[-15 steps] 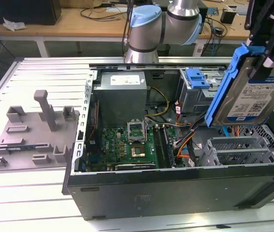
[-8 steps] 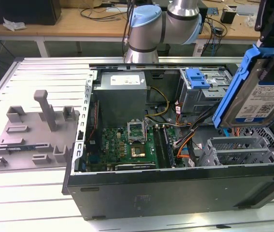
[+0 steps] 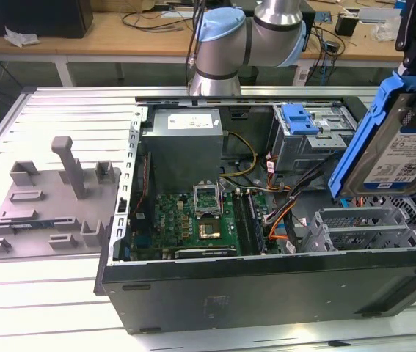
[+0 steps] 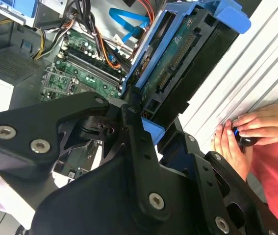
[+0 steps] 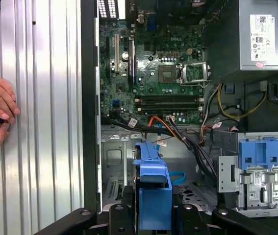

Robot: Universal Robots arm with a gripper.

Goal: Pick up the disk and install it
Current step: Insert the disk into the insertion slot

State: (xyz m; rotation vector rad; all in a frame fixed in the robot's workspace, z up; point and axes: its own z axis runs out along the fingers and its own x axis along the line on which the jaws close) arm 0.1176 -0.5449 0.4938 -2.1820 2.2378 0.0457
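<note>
The fingers point(image 4: 131, 122) are clenched on the tilted disk point(image 3: 406, 150) above the computer case point(image 3: 266, 286); that tilt could snag it on the loose cables point(image 5: 183, 134).

The disk point(image 3: 406, 150), a silver hard drive with a white-and-blue label and framed in blue plastic, is being held aloft, tilted steeply on edge. It is being kept clear above the open computer case point(image 3: 266, 286), at the exterior view's right.
</note>
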